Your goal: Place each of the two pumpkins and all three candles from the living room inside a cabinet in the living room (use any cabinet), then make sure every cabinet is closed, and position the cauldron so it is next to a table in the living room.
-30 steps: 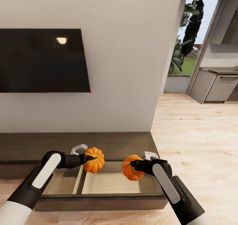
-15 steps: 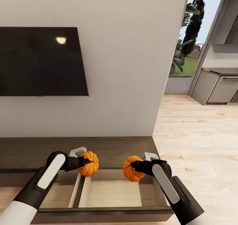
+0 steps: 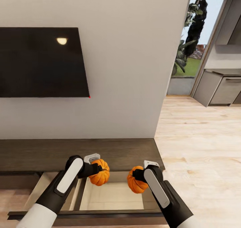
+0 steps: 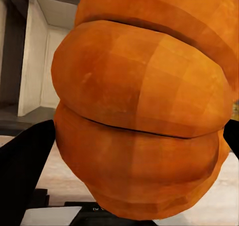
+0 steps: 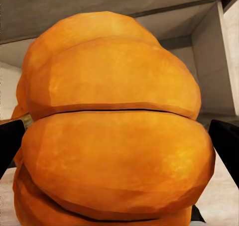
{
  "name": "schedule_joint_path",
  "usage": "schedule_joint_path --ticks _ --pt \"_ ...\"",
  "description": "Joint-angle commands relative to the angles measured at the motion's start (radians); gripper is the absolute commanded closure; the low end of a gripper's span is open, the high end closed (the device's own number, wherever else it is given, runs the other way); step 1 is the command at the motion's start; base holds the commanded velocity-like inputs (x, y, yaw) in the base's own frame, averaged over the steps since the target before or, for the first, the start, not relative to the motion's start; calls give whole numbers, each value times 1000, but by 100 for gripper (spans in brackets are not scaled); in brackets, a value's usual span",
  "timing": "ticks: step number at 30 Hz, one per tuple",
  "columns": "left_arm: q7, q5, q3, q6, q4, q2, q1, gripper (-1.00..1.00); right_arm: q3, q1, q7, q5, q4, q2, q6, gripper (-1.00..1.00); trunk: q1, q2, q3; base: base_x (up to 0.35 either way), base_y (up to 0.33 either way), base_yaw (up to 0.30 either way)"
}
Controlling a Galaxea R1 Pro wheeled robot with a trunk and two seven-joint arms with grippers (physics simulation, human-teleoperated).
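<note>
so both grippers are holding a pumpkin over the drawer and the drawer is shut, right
Not quite: the drawer is pulled open, its pale interior visible in the head view. The rest holds: the left gripper holds one pumpkin and the right gripper the other pumpkin above it.

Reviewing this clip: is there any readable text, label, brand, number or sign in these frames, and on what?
None can be read.
TV: blank black screen, just a light reflection and a tiny red dot at its corner.
Pumpkins, arms and open cabinet drawer: no markings.
</note>
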Motion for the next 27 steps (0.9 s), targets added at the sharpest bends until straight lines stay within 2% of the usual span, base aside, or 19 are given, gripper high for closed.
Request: schedule_joint_path --ticks 1,4,7,10,14,19,27 --pt "13 6 -4 0 12 -3 -1 100 2 -1 -11 -7 1 2 -1 100 0 -1 -1 0 0 0" --pt "14 2 -6 -4 78 -8 -2 100 3 -1 -12 -7 3 4 -4 100 0 -1 -1 0 0 0" --pt "14 -9 -10 -7 117 -34 -4 100 3 -1 -14 -5 3 5 -5 100 0 -1 -1 0 0 0" --pt "14 -43 -11 -22 126 -47 -4 100 16 -1 -15 -3 13 5 -7 100 0 -1 -1 0 0 0" --pt "8 -79 -10 -40 129 -50 -4 100 52 -2 -17 -3 44 10 -30 100 0 -1 -1 0 0 0" --pt "4 -82 -10 -44 129 -51 -4 100 88 -18 -4 2 143 39 -93 100 0 -1 -1 0 0 0" --pt "2 -83 -9 -44 119 -47 -4 100 94 -25 2 4 157 47 -110 100 0 -1 -1 0 0 0"
